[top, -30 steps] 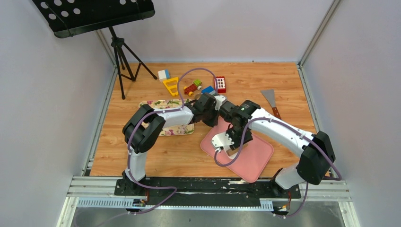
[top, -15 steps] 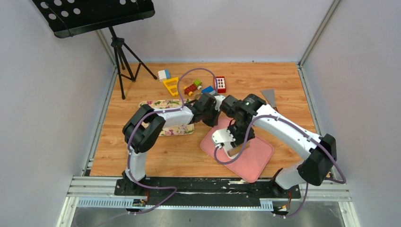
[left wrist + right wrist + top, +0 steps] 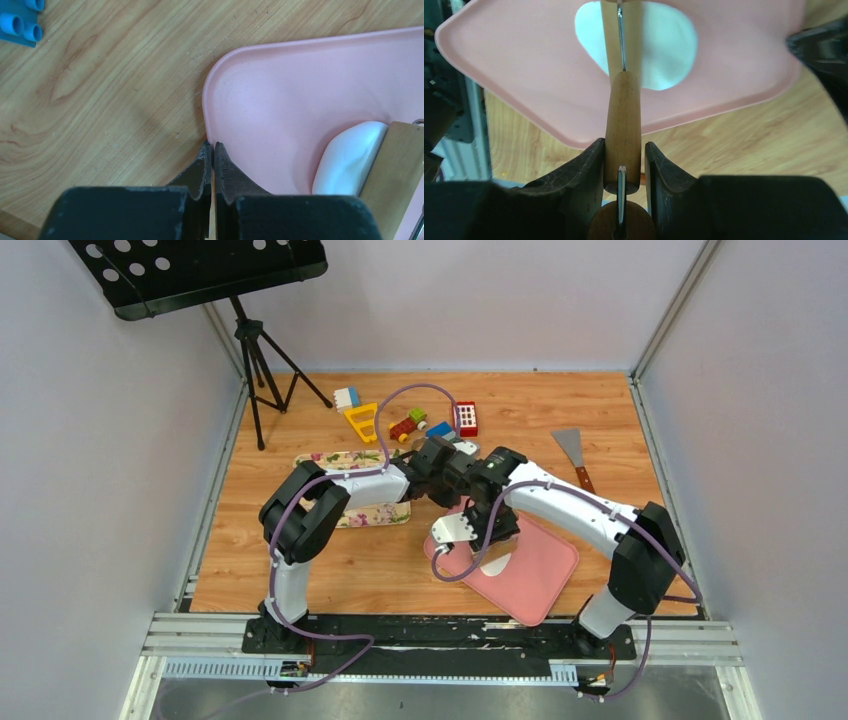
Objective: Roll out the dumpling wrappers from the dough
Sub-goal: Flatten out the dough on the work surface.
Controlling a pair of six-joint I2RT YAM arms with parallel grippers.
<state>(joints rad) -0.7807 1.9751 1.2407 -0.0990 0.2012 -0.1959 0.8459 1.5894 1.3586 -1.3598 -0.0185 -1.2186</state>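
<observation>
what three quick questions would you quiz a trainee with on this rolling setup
1. True or false: the wooden roller lies across the dough.
2. The mat under the dough is: A pink, B blue, C green.
3. Fill in: the right fingers clamp the roller's ____, and the left fingers pinch the mat's ____.
Key: 1 true; 2 A; 3 handle, edge.
</observation>
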